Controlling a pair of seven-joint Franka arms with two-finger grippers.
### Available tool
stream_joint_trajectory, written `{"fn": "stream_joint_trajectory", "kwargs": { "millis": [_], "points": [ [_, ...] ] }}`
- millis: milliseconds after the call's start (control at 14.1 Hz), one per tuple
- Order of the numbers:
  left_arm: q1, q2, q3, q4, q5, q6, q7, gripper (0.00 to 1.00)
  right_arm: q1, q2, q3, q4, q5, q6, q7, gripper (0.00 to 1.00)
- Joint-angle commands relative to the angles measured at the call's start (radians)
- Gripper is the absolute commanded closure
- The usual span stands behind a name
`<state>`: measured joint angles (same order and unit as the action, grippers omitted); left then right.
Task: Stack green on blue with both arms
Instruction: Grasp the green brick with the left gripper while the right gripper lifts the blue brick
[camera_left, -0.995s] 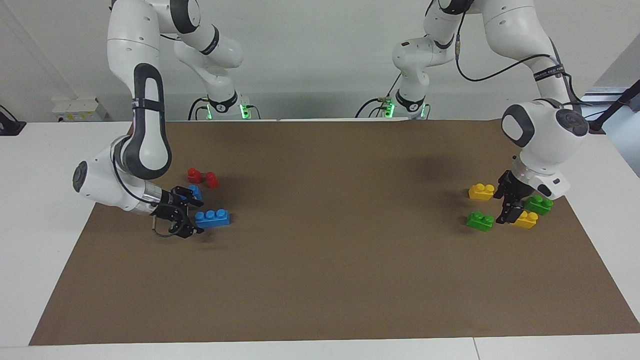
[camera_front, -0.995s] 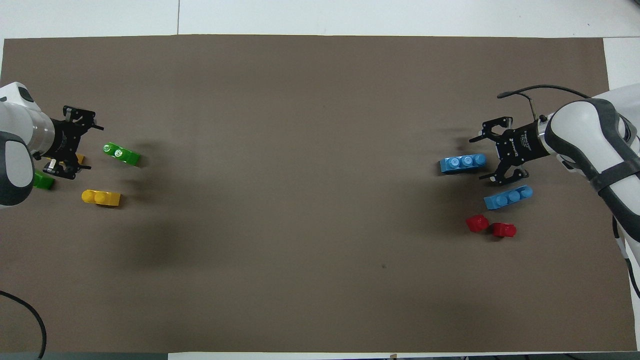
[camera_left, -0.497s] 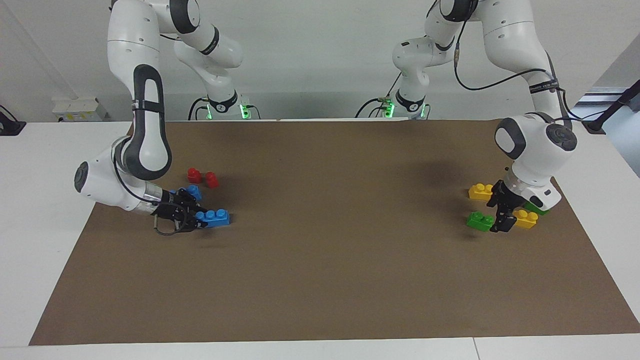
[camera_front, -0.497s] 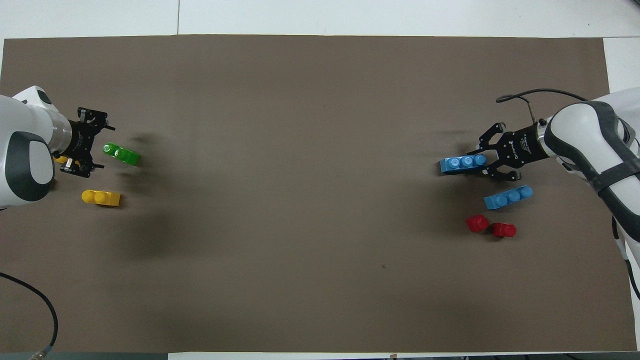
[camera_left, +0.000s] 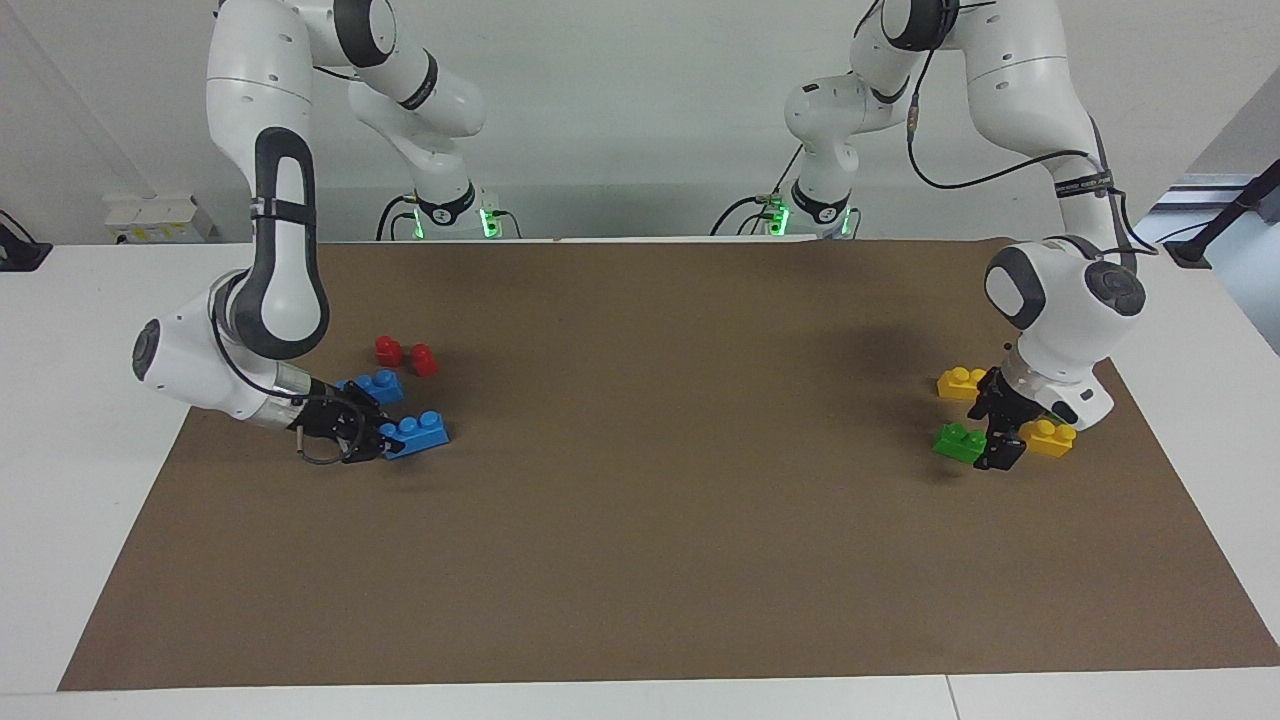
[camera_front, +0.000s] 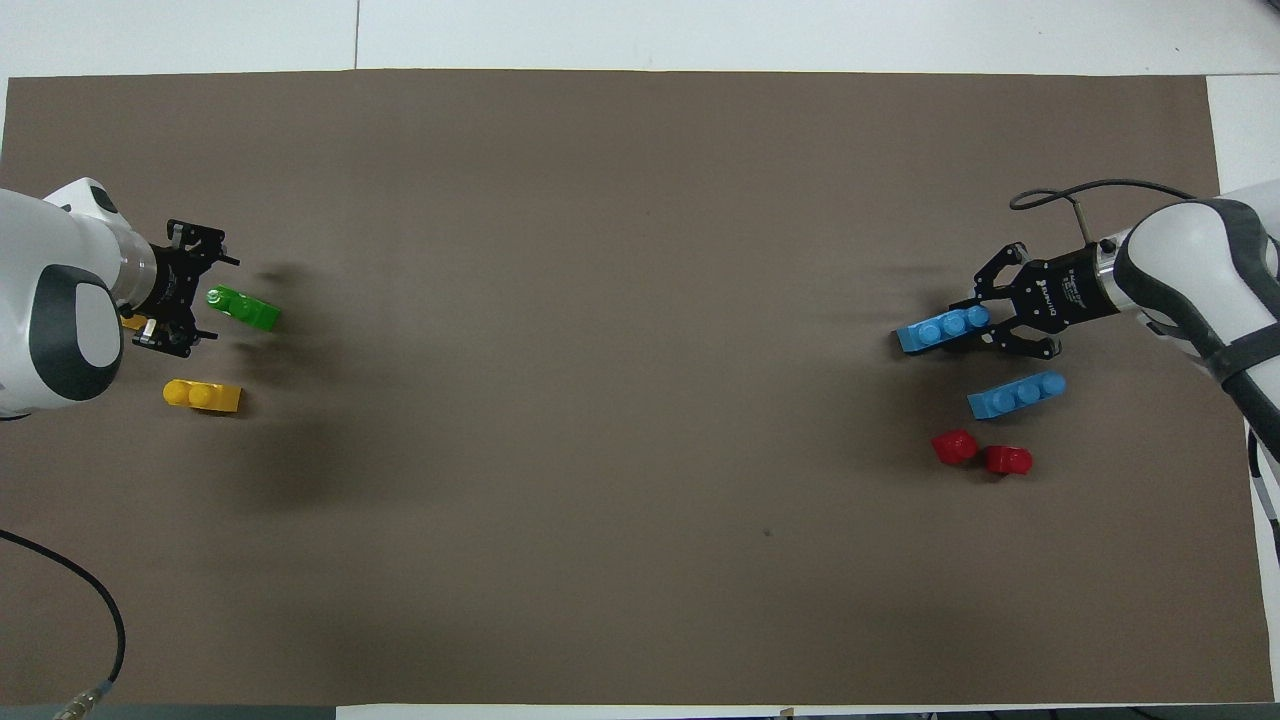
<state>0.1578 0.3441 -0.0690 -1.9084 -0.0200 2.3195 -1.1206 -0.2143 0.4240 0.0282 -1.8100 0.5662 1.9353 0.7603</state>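
Note:
A blue brick (camera_left: 418, 432) (camera_front: 940, 329) sits tilted at the right arm's end of the brown mat, with my right gripper (camera_left: 378, 441) (camera_front: 988, 322) shut on the end of it. A green brick (camera_left: 958, 441) (camera_front: 244, 309) lies on the mat at the left arm's end. My left gripper (camera_left: 1000, 446) (camera_front: 200, 303) hangs low and open right beside it, and in the overhead view the brick's near stud lies between the spread fingers.
A second blue brick (camera_left: 372, 384) (camera_front: 1016, 394) and two red pieces (camera_left: 405, 355) (camera_front: 980, 452) lie nearer to the robots than the held brick. Two yellow bricks (camera_left: 962, 382) (camera_left: 1047, 437) flank the left gripper. The brown mat (camera_left: 640, 520) covers the table.
My right gripper slid onto the blue brick's end and shut on it, turning the brick slightly. My left gripper came down beside the green brick, staying open.

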Motion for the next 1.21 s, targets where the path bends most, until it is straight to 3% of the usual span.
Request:
{"fn": "stream_joint_trajectory", "kwargs": {
  "millis": [0,71,142,284,355,426,781,1137],
  "points": [
    [-0.014,0.003,0.011,-0.011,0.006,0.030,-0.016,0.00,0.050,-0.022,0.007,0.107,0.006,-0.094,0.180,1.00],
    [-0.014,0.006,0.011,-0.012,0.006,0.038,-0.016,0.01,0.094,-0.046,0.007,0.125,0.006,-0.117,0.289,1.00],
    [-0.014,0.007,0.011,-0.012,0.006,0.038,-0.016,0.08,0.142,-0.077,0.009,0.124,0.008,-0.122,0.386,1.00],
    [-0.014,0.007,0.011,-0.011,0.006,0.038,-0.018,0.49,0.238,-0.123,0.010,0.126,0.014,-0.111,0.560,1.00],
    [-0.012,0.007,0.011,-0.008,0.006,0.037,-0.015,0.95,0.283,-0.137,0.010,0.126,0.023,-0.105,0.642,1.00],
    [-0.012,0.009,0.011,-0.003,0.008,0.037,-0.013,1.00,0.326,-0.148,0.010,0.124,0.024,-0.089,0.704,1.00],
    [-0.014,-0.007,0.006,0.023,0.003,-0.015,-0.019,1.00,0.495,-0.192,0.015,0.023,0.040,0.075,0.817,1.00],
    [-0.093,-0.137,0.003,0.042,0.002,-0.205,-0.207,1.00,0.676,-0.225,0.018,-0.178,0.222,0.480,0.812,1.00]
  ]
}}
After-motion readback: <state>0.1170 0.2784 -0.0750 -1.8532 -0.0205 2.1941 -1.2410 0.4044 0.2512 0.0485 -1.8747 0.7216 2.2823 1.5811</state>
